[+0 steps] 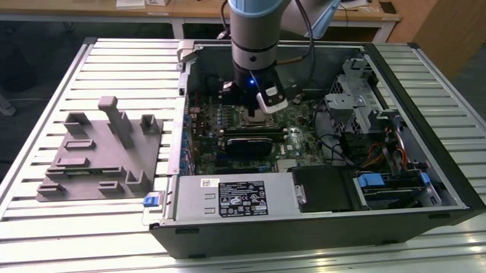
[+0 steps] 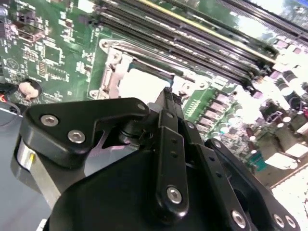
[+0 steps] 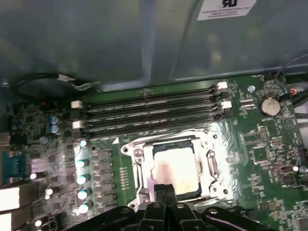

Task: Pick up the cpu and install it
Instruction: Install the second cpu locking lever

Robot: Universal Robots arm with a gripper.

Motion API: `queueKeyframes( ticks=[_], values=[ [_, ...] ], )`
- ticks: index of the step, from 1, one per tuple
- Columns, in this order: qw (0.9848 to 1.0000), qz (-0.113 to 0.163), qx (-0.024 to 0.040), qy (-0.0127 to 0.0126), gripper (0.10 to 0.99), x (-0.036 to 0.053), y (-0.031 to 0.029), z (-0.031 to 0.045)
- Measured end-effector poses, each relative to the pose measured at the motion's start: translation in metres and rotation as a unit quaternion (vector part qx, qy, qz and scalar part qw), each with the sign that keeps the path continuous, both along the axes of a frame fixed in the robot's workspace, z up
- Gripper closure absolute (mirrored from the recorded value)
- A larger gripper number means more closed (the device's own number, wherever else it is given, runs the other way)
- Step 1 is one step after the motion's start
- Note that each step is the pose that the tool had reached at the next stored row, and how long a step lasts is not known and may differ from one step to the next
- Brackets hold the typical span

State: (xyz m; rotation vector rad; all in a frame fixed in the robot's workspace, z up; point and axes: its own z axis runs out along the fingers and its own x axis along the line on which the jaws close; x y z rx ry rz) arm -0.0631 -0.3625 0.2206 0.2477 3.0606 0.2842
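Silvery cpu sits flat in its socket, lined up to seat, closed fingers right above it.

The cpu — silvery-white, square — lies flat in the socket frame.

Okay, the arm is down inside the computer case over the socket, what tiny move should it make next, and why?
Probably a short straight lift of the hand, checking that the cpu stays behind. In the first wrist view the silvery chip lies flat and square inside the socket frame, so it looks seated, and the hand's tips sit right at the chip's near edge. Moving sideways could drag it.
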Motion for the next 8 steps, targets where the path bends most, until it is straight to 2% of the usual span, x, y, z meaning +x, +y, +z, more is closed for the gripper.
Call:
queueKeyframes(
  ticks=[8],
  values=[
    [0.9998, 0.0, -0.0206, 0.0002, 0.98, 0.0131, 0.0071, -0.0015]
  ],
)
